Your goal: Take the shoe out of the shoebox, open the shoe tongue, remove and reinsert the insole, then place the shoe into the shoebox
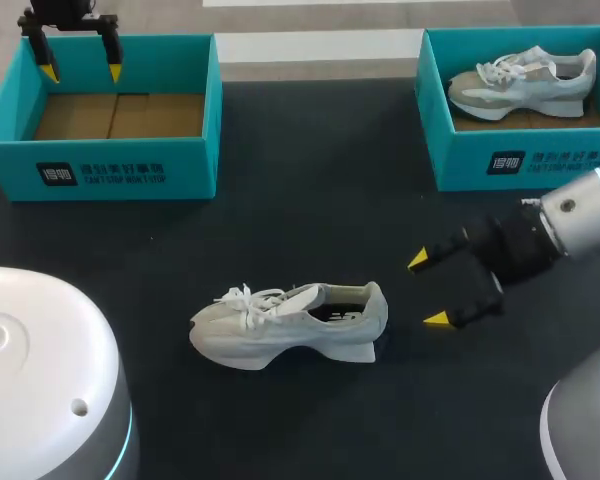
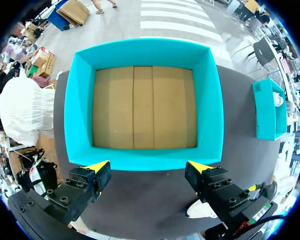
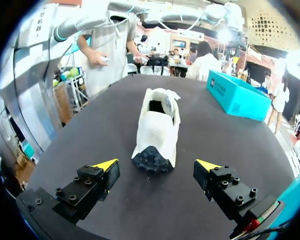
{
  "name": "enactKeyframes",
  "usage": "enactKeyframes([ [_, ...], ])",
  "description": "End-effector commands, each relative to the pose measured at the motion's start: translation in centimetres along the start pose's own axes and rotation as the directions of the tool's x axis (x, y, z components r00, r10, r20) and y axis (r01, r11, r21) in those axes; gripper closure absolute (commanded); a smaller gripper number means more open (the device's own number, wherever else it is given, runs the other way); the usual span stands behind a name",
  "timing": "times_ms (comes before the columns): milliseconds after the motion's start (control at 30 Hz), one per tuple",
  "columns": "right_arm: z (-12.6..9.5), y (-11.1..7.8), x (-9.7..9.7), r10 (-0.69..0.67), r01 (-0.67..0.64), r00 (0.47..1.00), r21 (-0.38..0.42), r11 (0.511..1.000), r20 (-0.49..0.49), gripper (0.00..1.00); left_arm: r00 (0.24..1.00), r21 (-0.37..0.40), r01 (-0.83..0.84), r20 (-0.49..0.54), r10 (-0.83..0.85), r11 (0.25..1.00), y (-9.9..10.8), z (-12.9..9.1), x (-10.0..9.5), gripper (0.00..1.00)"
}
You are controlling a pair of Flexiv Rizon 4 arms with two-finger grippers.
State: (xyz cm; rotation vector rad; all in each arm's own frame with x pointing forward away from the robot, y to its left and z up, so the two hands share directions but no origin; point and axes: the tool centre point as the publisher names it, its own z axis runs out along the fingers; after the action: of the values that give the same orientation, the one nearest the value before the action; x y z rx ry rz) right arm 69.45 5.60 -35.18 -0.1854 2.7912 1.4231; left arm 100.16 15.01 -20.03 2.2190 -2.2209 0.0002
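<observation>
Black table (image 1: pixel 310 180) carries a teal cardboard shoebox (image 1: pixel 110 165) far left and a second teal shoebox (image 1: pixel 520 165) far right holding a pale sneaker (image 1: pixel 525 80). A white lace-up sneaker (image 1: pixel 290 322) stands upright near the middle, heel toward the right gripper (image 1: pixel 427 291), which is released and apart from it. The left gripper (image 1: pixel 81 72), fingers spread, hangs over the left box.

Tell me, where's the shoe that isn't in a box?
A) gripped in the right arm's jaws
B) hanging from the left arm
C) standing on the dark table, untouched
C: the shoe stands on its sole on the table, with nothing touching it.
</observation>
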Motion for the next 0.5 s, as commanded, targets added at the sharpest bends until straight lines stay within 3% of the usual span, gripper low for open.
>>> enactKeyframes([
  [33, 0.0, -0.2, 0.2, -0.001, 0.001, 1.0, -0.01, 1.0, 0.005, 0.0, 1.0, 0.0, 0.0, 0.001, 0.0, 1.0, 0.1, 0.0, 0.0, 0.0],
  [400, 0.0, -0.2, 0.2, -0.001, 0.001, 1.0, -0.01, 1.0, 0.005, 0.0, 1.0, 0.0, 0.0, 0.001, 0.0, 1.0, 0.1, 0.0, 0.0, 0.0],
  [500, 0.5, -1.6, 0.4, 0.019, -0.016, 0.998, -0.049, 0.999, 0.053, 0.0, 1.0, 0.0, 0.0, 0.001, 0.0, 1.0, 0.1, 0.0, 0.0, 0.0],
])
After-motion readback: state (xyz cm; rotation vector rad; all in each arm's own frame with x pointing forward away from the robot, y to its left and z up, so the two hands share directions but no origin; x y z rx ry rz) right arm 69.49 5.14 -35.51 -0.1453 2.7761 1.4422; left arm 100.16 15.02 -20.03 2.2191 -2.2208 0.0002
